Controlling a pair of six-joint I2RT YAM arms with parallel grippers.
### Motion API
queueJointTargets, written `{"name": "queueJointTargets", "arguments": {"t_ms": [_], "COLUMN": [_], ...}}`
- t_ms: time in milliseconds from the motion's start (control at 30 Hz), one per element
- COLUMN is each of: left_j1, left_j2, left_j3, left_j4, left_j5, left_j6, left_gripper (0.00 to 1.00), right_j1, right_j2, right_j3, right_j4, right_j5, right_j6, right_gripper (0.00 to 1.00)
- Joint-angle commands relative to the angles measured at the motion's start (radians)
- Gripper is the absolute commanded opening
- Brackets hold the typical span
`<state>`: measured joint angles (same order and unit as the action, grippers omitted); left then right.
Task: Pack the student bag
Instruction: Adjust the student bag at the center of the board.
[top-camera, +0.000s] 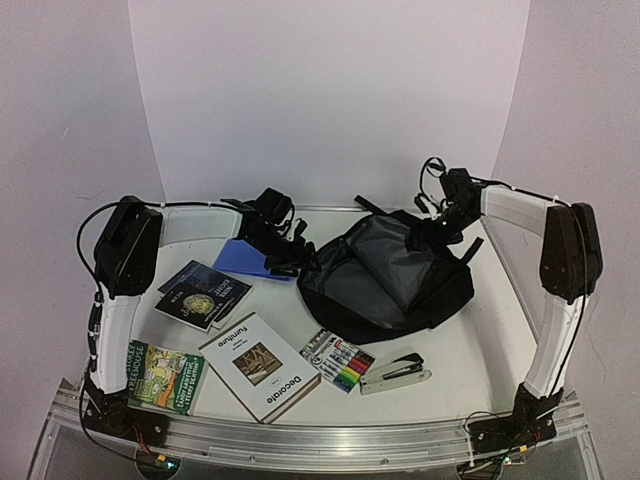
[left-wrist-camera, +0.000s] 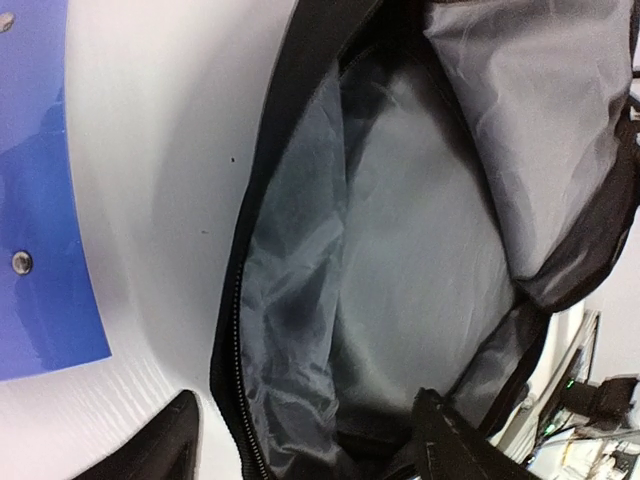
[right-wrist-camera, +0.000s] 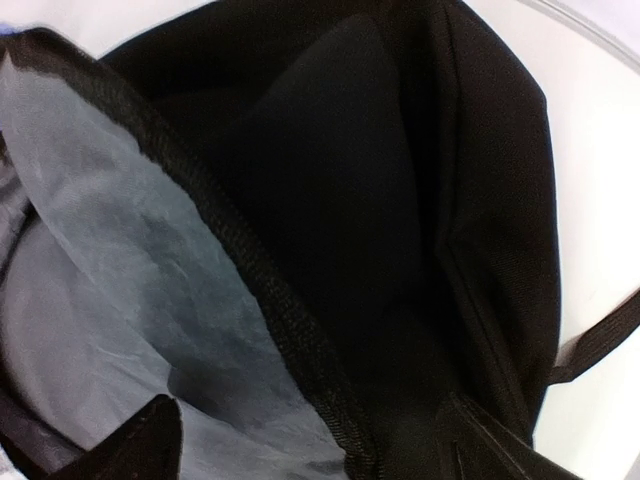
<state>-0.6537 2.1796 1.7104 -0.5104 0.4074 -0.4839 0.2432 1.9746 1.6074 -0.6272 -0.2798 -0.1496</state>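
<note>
Student bag (top-camera: 390, 275): it lies on the table (top-camera: 470, 335), right of centre. Its mouth gapes toward your left arm, so the grey lining faces up. No item shows inside it.
Left gripper (left-wrist-camera: 305, 445): your jaws are spread wide and hold nothing. They straddle the zipper rim, with one finger (left-wrist-camera: 150, 450) outside over the table and the other over the lining. I judge this is set up to pinch the rim and keep the mouth open.
Right gripper (right-wrist-camera: 320, 440): these jaws are also wide apart and empty, poised over the far rim where black shell meets lining. This is probably your second anchor for the opening.
White book (top-camera: 258, 365): it lies flat by the near edge, well apart from the bag.
Dark books (top-camera: 203, 292): they are stacked near your left arm.
Green book (top-camera: 165, 377): it sits at the near-left corner.
Blue folder (top-camera: 245, 260): it lies just beside the bag's left rim, so it looks the handiest first load.
Marker pack (top-camera: 338, 360): it lies in front of the bag.
Stapler (top-camera: 397, 372): it sits just beside the markers and is small enough to leave for last.
</note>
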Motion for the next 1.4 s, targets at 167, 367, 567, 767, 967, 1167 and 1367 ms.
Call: {"name": "queueJointTargets", "arguments": {"t_ms": [167,367,567,767,967,1167,1367], "left_j1": [0.000,0.000,0.001,0.010,0.029,0.029,0.028], "left_j2": [-0.080,-0.115,-0.175,-0.212,-0.254,-0.370,-0.575], "left_j3": [0.027,-0.004,-0.099,-0.167,-0.209,-0.308,-0.490], "left_j4": [-0.078,-0.089,-0.087,-0.073,-0.093,-0.181,-0.233], "left_j5": [-0.031,-0.047,-0.070,-0.074,-0.069,-0.050,-0.051], "left_j6": [0.011,0.005,-0.019,-0.047,-0.065,-0.041,-0.125], "left_gripper": [0.93,0.94,0.96,0.96,0.97,1.00,1.00], "right_j1": [0.008,0.008,-0.018,-0.042,-0.063,-0.064,-0.065], "right_j2": [-0.069,-0.089,0.009,0.198,0.289,0.191,0.008], "right_j3": [0.043,-0.034,-0.087,0.031,0.216,0.260,0.225], "right_j4": [-0.063,-0.080,-0.061,-0.014,-0.015,-0.056,-0.072], "right_j5": [-0.011,0.076,0.221,0.270,0.331,0.248,0.159], "right_j6": [-0.031,-0.095,-0.158,-0.128,-0.095,-0.094,-0.071], "right_gripper": [0.96,0.96,0.86,0.81,0.80,0.91,0.98]}}
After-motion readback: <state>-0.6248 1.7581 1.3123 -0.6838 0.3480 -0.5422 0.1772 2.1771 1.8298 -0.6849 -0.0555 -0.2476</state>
